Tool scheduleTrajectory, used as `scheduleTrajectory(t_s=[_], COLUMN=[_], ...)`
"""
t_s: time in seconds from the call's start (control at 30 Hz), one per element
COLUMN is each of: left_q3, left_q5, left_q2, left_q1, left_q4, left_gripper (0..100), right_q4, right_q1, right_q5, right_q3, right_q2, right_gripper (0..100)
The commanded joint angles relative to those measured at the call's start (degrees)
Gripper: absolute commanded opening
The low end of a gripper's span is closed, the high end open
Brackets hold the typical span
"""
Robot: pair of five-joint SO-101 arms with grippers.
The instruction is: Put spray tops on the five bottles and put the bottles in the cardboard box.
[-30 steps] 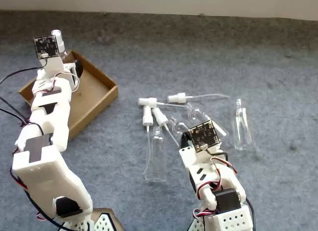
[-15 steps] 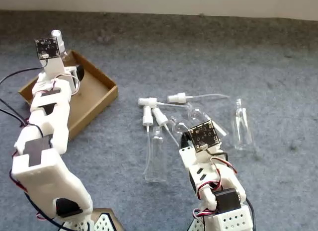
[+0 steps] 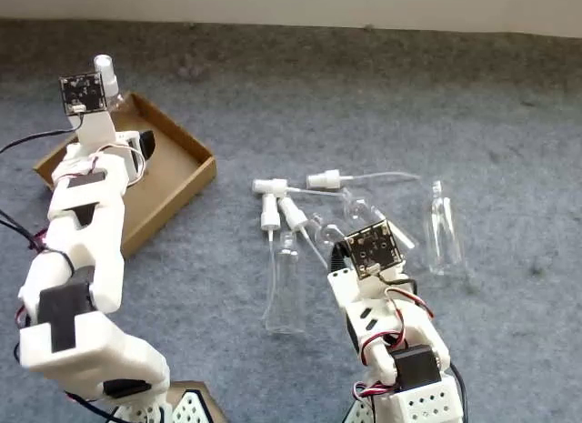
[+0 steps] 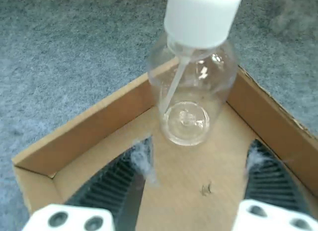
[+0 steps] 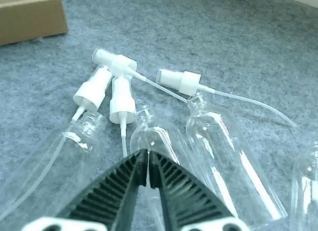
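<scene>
Note the left tool (image 4: 198, 159) spread wide and empty over the floor of the box (image 4: 94, 119), at the far left of the bench (image 3: 509, 123). Find the capped bottle (image 4: 191, 97) upright in the far corner of that box, white top (image 4: 201, 15) seated, clear of the tool on both sides.

Compare with a second ago: same bottle position, left arm drawn slightly back toward the near side. Read this as release complete and withdrawal under way. Count one bottle of five as done.

Locate the right tool (image 5: 148, 166) low over the bench, closed to a narrow slit on nothing, unmoved over the same second. Find four open bottles (image 5: 223, 141) lying just far of it, well right of the box. Find four loose tops (image 5: 121, 99) clustered at the far side of those necks, thin tubes trailing.

Expect the next step to be fitting a top to one of these bottles. Allow for crossed tubes and for clear bottles rolling when nudged. Keep the left arm off the upright bottle on exit to avoid tipping it.
</scene>
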Motion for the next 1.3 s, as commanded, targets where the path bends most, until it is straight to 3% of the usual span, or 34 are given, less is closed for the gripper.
scheduleTrajectory(t_s=[0.0, 0.57, 0.77, 0.9, 1.17, 1.27], left_q3=[0.6, 14.8, 15.8, 15.6, 6.9, 3.6], left_q5=[-0.4, -0.4, -0.4, -4.1, -2.8, -2.8], left_q2=[-8.7, -37.3, -48.8, -54.0, -56.3, -56.3], left_q1=[0.0, 0.2, 0.9, 6.3, 16.7, 21.8], left_q4=[7.5, 24.7, 38.8, 47.6, 63.1, 68.7], left_gripper=[27, 26, 26, 26, 26, 19], right_q4=[-1.7, -1.7, -1.7, -1.7, -1.5, -1.5], right_q1=[0.7, 0.7, 0.7, 0.7, 0.7, 0.7], right_q5=[0.4, 0.4, 0.4, 0.4, 0.4, 0.4], right_q3=[3.6, 3.6, 3.6, 3.6, 3.7, 3.7], right_q2=[-0.6, -0.6, -0.6, -0.6, -0.6, -0.6], right_gripper=[0.5, 0.5, 0.5, 0.5, 0.5, 0.5])
